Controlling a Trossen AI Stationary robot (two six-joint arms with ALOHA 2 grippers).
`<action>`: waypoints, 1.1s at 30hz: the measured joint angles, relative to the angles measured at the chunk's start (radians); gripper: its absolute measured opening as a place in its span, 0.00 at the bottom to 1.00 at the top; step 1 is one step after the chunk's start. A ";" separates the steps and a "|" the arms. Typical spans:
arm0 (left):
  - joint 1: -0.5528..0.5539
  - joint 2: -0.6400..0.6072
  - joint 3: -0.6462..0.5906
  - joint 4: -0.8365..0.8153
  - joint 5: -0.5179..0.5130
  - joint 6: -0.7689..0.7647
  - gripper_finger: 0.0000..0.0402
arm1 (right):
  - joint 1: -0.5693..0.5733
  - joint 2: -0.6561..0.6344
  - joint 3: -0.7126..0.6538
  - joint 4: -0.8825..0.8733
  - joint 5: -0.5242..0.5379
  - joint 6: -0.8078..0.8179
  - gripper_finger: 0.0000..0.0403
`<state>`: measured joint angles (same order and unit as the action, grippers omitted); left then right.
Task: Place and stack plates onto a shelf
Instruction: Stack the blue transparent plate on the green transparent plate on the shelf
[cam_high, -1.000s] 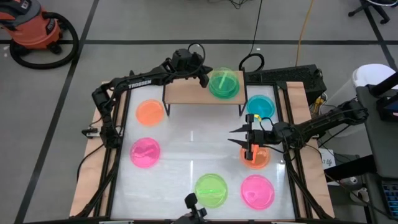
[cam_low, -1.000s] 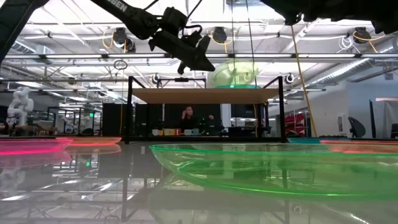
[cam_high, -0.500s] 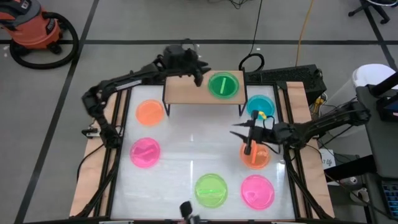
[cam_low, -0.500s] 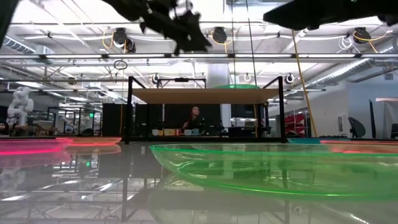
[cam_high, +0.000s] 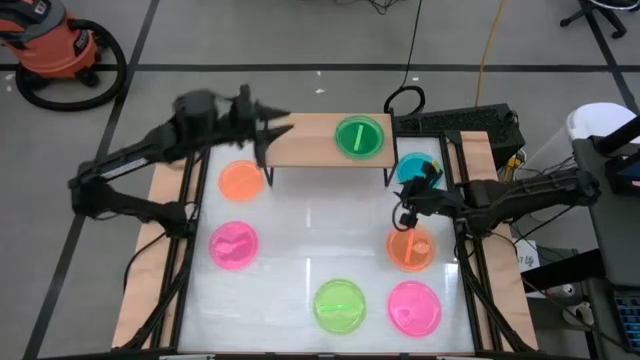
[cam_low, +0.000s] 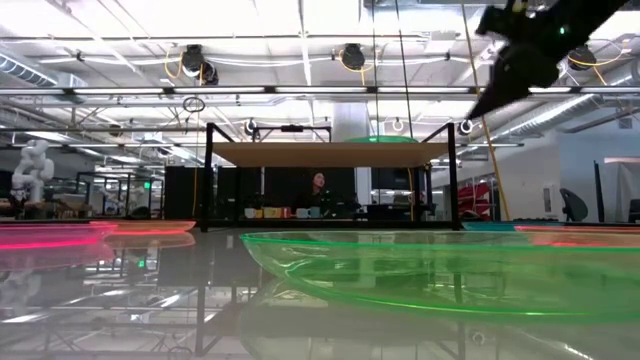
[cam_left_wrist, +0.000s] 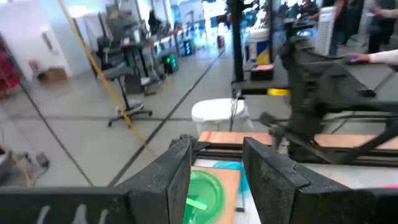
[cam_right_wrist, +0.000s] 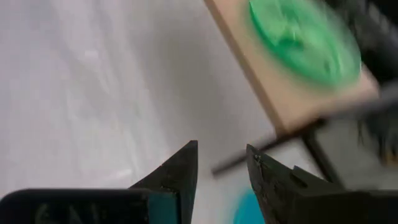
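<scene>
Green plate (cam_high: 360, 137) lies on the shelf (cam_high: 305, 143); the left pincer (cam_high: 279, 121) is open at its left end, the right pincer (cam_high: 412, 204) open beside the blue plate

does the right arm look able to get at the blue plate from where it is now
Probably yes. The right gripper hangs open right beside the blue plate, which lies alone on the table by the shelf, with nothing between them.
</scene>
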<state>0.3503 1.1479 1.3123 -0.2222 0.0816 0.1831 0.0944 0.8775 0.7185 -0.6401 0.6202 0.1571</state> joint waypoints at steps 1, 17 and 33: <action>-0.020 -0.036 -0.054 0.037 -0.014 0.003 0.38 | -0.018 0.006 0.000 -0.039 -0.018 0.038 0.29; -0.182 -0.354 -0.860 0.700 -0.146 -0.048 0.38 | -0.249 0.330 -0.012 -0.135 -0.060 0.133 0.29; -0.188 -0.357 -0.970 0.831 -0.144 -0.086 0.38 | -0.381 0.391 -0.238 0.123 -0.177 0.072 0.29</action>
<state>0.1627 0.7906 0.3420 0.6083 -0.0624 0.0971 -0.2864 1.2681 0.4808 -0.5169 0.4436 0.2293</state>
